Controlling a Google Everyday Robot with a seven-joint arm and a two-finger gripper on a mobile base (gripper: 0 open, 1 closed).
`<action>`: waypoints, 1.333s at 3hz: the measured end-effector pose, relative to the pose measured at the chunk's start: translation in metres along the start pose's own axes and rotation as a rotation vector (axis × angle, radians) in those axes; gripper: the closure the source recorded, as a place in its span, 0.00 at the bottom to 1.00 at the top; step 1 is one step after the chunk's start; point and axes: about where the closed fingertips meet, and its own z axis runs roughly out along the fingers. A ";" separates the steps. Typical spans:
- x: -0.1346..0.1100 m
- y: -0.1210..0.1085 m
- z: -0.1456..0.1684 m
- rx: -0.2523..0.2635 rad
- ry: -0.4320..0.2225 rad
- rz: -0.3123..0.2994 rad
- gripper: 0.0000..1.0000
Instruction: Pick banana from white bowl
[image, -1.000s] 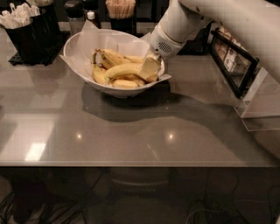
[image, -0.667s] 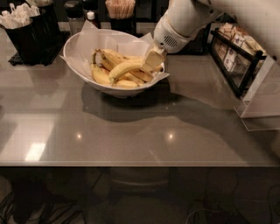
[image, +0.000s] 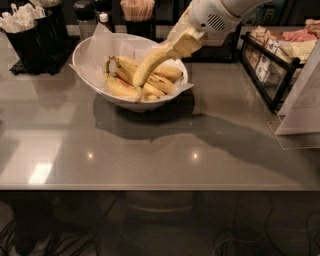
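One banana (image: 149, 63) is clamped at its top by the gripper (image: 183, 46) jaws | lower tip is held over white bowl (image: 129, 104) on worktop (image: 150, 155)

Item: gripper (image: 184, 45). We logged it raised from low inside white bowl (image: 85, 47) to above right rim; arm (image: 216, 15) drew up toward top edge.
Item: banana (image: 148, 64). We recorded it lifted off pile where it had lain flat; upper end clamped in gripper, body hung curved, thin tip pointed down over remaining bananas (image: 161, 81). We could not tell whether tip touched them.
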 end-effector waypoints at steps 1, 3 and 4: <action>-0.005 0.005 -0.025 -0.010 -0.054 -0.024 1.00; 0.023 0.037 -0.073 -0.058 -0.090 0.026 1.00; 0.037 0.058 -0.088 -0.080 -0.120 0.061 1.00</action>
